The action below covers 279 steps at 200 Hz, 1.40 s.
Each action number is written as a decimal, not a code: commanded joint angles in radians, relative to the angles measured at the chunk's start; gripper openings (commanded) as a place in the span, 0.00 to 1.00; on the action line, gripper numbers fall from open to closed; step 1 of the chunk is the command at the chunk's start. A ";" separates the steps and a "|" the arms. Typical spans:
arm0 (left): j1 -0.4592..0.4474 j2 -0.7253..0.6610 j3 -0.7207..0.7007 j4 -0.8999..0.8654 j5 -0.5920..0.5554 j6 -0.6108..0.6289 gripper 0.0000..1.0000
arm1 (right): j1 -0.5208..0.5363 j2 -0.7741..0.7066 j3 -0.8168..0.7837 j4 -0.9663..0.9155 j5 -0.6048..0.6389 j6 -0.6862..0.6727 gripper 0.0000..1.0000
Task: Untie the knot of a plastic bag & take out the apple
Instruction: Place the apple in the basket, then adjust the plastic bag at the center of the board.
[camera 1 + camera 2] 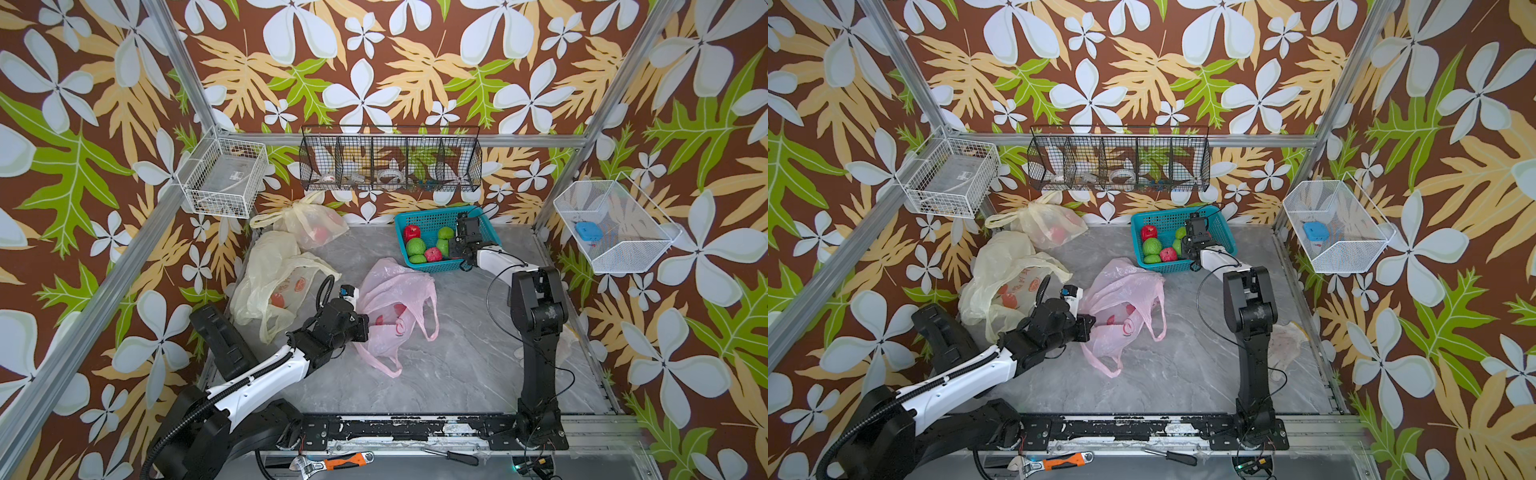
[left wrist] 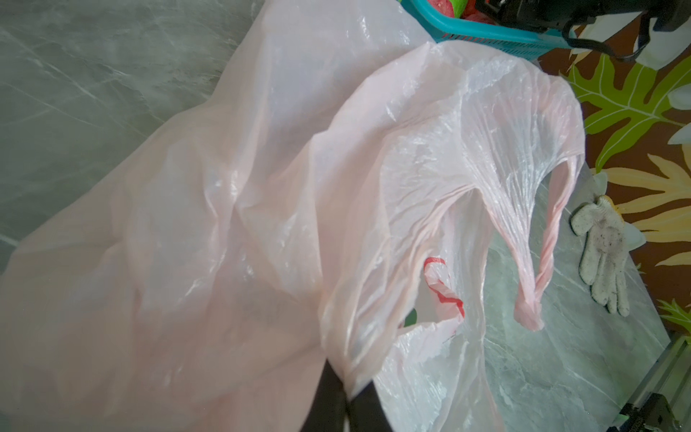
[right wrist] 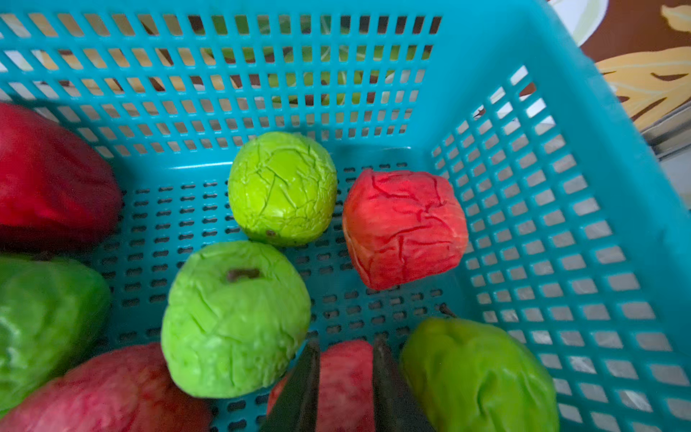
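A: Left arm (image 1: 266, 374): white shell on the long link, black joints, with a ribbed black hose (image 1: 319, 293) near the wrist.
B: Right arm (image 1: 538, 316): black links, one joint scuffed grey, a white forearm shell and a thin black cable (image 1: 488, 295).
A: Right gripper (image 3: 346, 349): two flat dark fingers (image 3: 299, 392). The left wrist carries a white block (image 1: 349, 292) with a blue label.

In both top views the left gripper (image 1: 362, 332) is masked at its tips by the pink bag (image 1: 399, 286), and the right gripper (image 1: 453, 248) by its own wrist. The red shapes behind the bag's film cannot be identified. In the right wrist view a pinkish apple (image 3: 346, 377) is cropped by the picture's edge. What is kept in the black wire basket (image 1: 471, 166) is too small to be named.
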 commanded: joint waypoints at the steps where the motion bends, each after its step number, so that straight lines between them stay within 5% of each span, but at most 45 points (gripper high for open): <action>1: 0.002 -0.012 0.003 -0.015 -0.002 -0.012 0.00 | 0.012 -0.008 0.003 -0.025 0.036 -0.045 0.28; 89: 0.002 -0.105 0.021 -0.145 0.027 0.025 0.00 | 0.167 -0.338 -0.419 0.291 0.246 -0.148 0.36; 156: 0.002 -0.187 -0.067 -0.156 0.016 -0.007 0.00 | 0.367 -0.560 -0.630 0.326 0.200 -0.156 0.56; 192: 0.002 -0.161 -0.115 -0.119 -0.004 -0.007 0.00 | 0.492 -0.513 -0.490 0.154 0.114 -0.060 0.69; 226: 0.002 -0.146 -0.134 -0.088 -0.005 -0.025 0.00 | 0.511 -0.394 -0.286 -0.008 -0.118 0.124 0.73; 279: 0.002 -0.101 -0.180 -0.016 0.018 -0.044 0.00 | 0.517 -0.149 -0.038 -0.119 -0.218 0.123 0.79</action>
